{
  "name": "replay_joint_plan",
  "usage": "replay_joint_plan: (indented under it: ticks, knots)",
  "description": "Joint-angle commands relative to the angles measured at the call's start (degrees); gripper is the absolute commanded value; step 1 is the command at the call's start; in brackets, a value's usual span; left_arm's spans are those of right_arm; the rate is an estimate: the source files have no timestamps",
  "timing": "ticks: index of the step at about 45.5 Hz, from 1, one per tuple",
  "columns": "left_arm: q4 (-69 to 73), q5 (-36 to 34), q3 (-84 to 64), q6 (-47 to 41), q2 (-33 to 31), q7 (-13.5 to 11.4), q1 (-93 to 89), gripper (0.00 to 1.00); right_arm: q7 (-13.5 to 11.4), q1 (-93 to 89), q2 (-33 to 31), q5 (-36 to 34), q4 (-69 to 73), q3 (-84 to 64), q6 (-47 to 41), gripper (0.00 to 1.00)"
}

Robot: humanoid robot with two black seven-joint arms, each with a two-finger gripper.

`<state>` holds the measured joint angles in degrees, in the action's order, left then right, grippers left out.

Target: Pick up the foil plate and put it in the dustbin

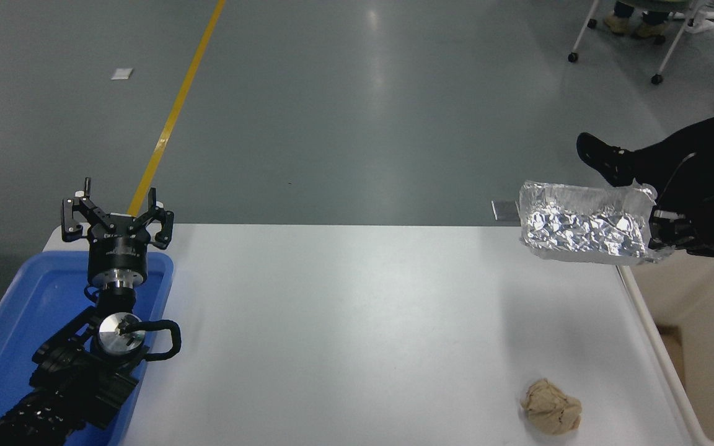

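The foil plate (583, 224), a crinkled silver tray, hangs in the air above the table's far right corner, tilted so its inside faces me. My right gripper (659, 234) is shut on its right edge, with the black arm coming in from the right. Below and to the right lies the cream-white dustbin (661, 347), only its left rim and inner wall in view. The plate's right end overlaps the bin's rim line. My left gripper (116, 214) is open and points level towards the far side, parked over the blue tray at the lower left.
A tan crumpled paper ball (550, 406) lies near the table's front right. A blue tray (16, 316) sits at the table's left edge. Wheeled chair legs and a person's feet (630, 21) show on the floor at the top right.
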<state>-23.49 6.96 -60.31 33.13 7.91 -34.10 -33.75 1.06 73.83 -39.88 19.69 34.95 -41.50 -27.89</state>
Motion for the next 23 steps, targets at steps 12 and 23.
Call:
replay_joint_plan:
  ticks: [12, 23]
  knots:
    - [0.0, 0.0, 0.0, 0.0, 0.0, 0.0, 0.0, 0.99, -0.6, -30.1, 12.3, -8.6, -32.8, 10.6, 9.3, 0.00]
    - [0.0, 0.1, -0.1, -0.1, 0.0, 0.0, 0.0, 0.99, -4.0, -35.2, 14.7, -14.1, -34.2, 10.7, 17.9, 0.00]
